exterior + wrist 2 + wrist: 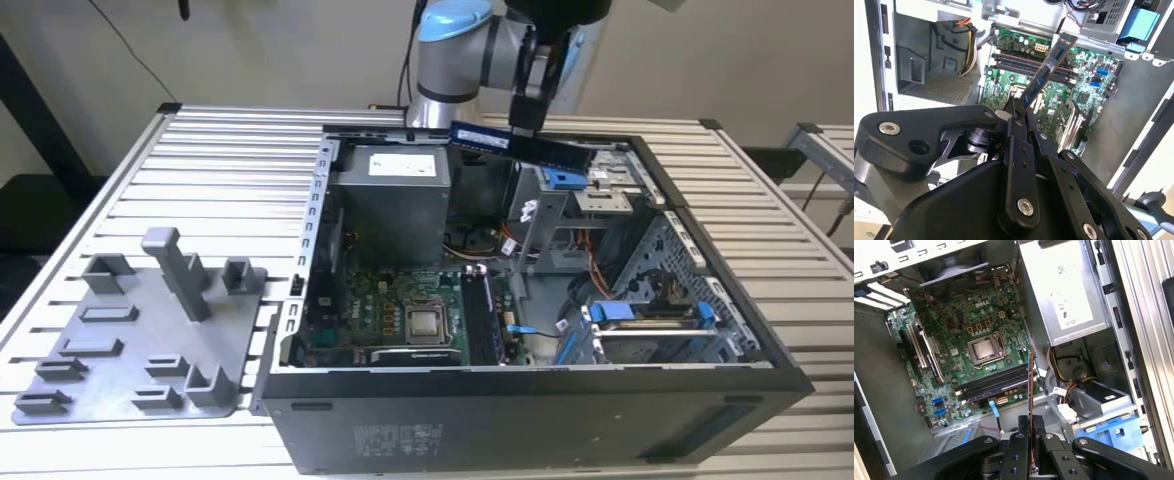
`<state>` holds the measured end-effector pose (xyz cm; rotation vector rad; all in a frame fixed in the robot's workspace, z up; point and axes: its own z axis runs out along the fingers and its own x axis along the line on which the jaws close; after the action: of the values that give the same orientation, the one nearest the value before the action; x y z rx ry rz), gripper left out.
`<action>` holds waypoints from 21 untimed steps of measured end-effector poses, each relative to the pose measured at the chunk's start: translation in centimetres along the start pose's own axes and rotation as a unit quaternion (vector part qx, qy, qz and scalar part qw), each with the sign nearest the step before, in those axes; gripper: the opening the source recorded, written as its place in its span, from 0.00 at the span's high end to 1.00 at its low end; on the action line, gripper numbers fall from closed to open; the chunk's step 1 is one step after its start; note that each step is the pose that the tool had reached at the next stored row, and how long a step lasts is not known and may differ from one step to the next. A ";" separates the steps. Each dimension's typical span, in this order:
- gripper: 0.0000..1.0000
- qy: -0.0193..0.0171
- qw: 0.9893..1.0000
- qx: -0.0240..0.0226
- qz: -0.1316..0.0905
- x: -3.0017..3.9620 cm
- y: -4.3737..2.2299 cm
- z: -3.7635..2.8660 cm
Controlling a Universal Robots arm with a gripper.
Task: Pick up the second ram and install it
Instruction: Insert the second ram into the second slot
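Exterior view: second ram (534, 148) in gripper (525, 124); fixture tray (131, 348)

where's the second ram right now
The second ram is clamped in the gripper, held in the air above the open computer case, just to the exterior view's right of the grey power supply.

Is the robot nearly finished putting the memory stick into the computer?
About halfway. Done: the memory stick is picked up, pinched in the shut gripper. In hand: it hangs in the air above the open computer case, with the green board down inside. Left: the stick is not yet pushed into a slot on that board.
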<state>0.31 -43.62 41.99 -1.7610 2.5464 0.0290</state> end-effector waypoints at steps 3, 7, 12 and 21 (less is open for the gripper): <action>0.86 0.000 1.000 0.001 0.020 0.00 0.00 0.00; 0.86 0.000 0.999 0.002 0.045 0.00 0.00 0.00; 0.86 0.001 0.997 0.004 0.076 0.01 0.00 0.00; 0.86 0.001 0.992 0.006 0.129 0.01 0.00 0.00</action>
<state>0.31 -43.64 41.99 -1.4166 2.7506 0.0197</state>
